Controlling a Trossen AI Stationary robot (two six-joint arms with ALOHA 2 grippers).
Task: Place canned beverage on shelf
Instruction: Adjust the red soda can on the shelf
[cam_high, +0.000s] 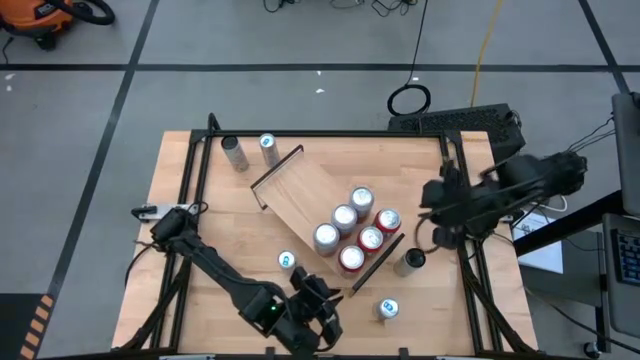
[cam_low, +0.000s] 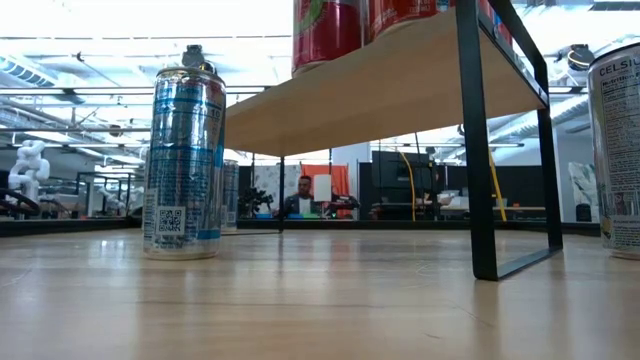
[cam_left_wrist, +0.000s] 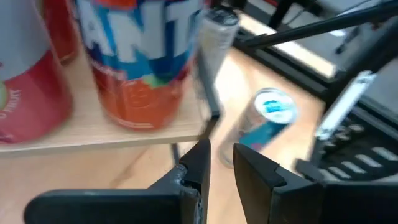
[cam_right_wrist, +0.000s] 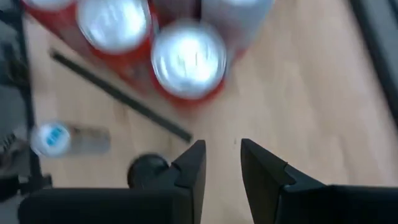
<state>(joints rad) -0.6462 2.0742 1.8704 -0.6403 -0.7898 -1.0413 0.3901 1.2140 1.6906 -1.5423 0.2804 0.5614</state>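
**A:** Going left to right from overhead: your left gripper sits low at the near edge of the counter, arm stretched across the near-left part. In its wrist view the jaws stand a narrow gap apart with nothing between them. So not gripping anything, just nearly closed on air.

**B:** And the cans near it?

**A:** A blue-topped can stands on the counter just beyond that gripper, apart from it. Two more sit at the far-left corner: a grey one and a blue-topped one beside it.

**B:** Where's the shelf?

**A:** The shelf sits mid-counter, turned diagonally, a black rail at each short end. Six cans are bunched at its near-right end: silver tops and red ones, for example this red one. The far-left half of the board is bare wood. From table height you're looking under it, red cans up top.

**B:** And to the right of the shelf?

**A:** A dark-topped can is just off the shelf's right rail, and another blue-topped can stands nearer the front edge. Your right gripper hangs over the counter's right side, next to the shelf's loaded end. Its jaws are also a narrow gap apart, holding nothing.
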